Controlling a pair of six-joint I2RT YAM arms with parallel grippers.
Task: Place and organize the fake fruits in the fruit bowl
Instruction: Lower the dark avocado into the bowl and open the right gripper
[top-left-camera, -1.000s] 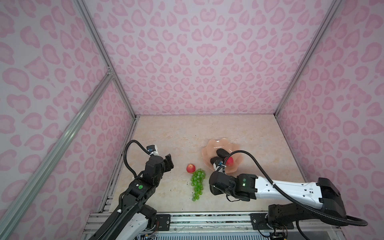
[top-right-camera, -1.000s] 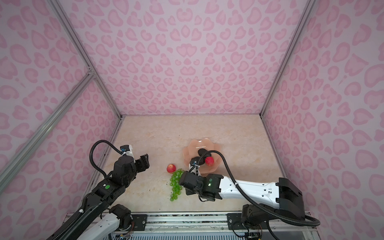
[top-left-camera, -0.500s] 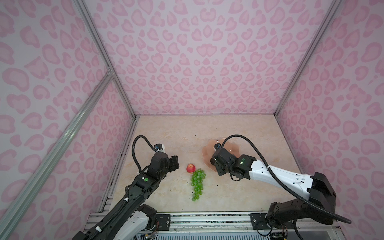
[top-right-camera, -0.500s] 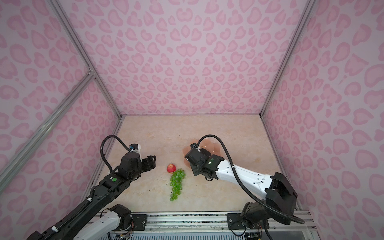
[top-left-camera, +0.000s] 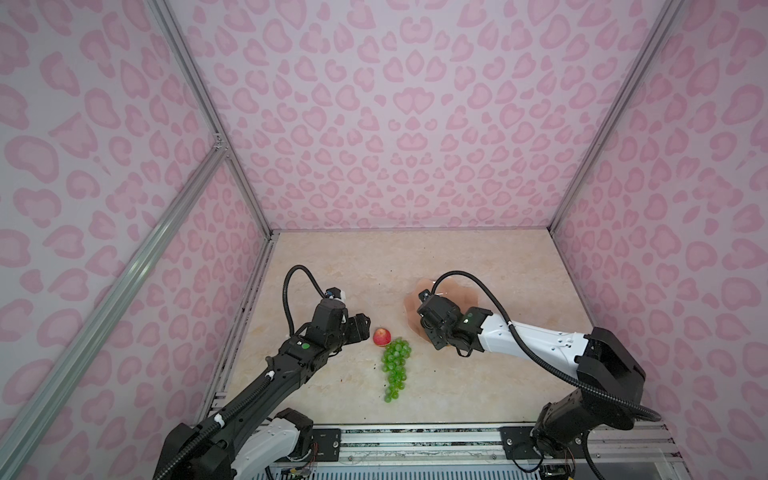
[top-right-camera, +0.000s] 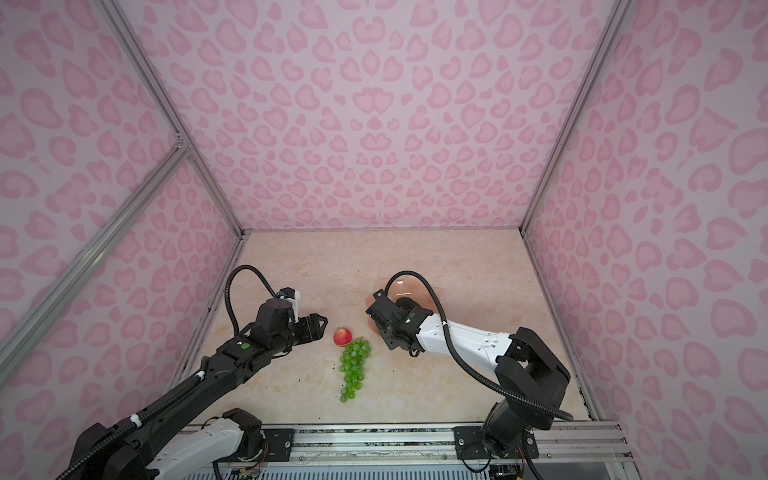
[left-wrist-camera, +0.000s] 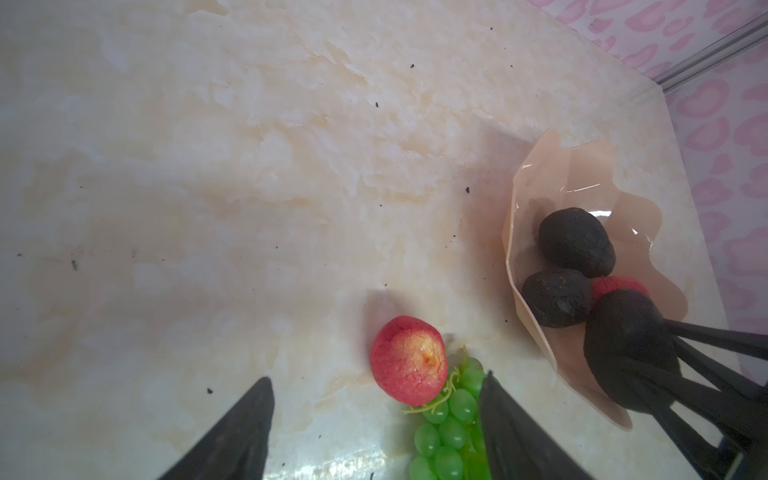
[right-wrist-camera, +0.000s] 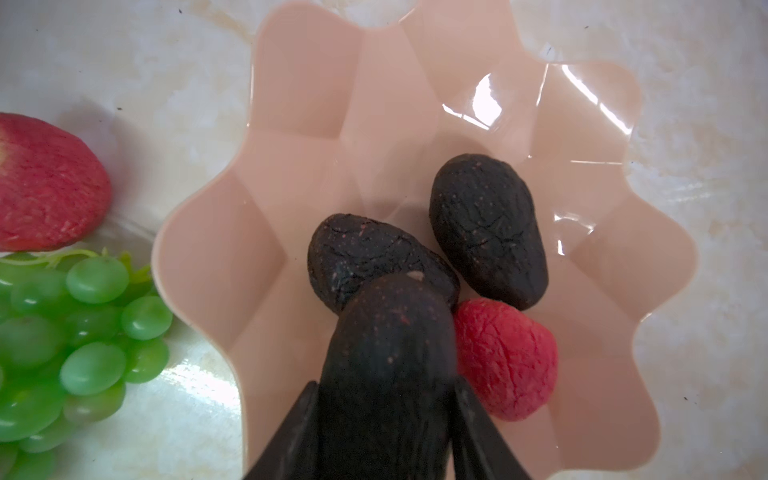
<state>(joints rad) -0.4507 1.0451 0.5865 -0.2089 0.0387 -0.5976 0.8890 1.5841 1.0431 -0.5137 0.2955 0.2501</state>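
Beige marble-look tabletop (top-left-camera: 374, 257) w/ small dark specks (left-wrist-camera: 467, 190) scattered on it. Pink blotch-print walls (top-left-camera: 395, 124) on 3 sides. Silver alu struts (top-left-camera: 219, 144) at the corners, plus one diagonal across the left wall. Metal rail (top-left-camera: 415, 436) along the front edge.

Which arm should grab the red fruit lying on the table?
Left. The open left gripper sits right beside the red fruit, while the right gripper is over the fruit bowl with an avocado between its fingers.

A red fruit (top-right-camera: 343, 336) touches green grapes (top-right-camera: 353, 370) on the counter (top-right-camera: 436, 257); the left end effector (top-right-camera: 321, 325) hovers just beside the fruit.
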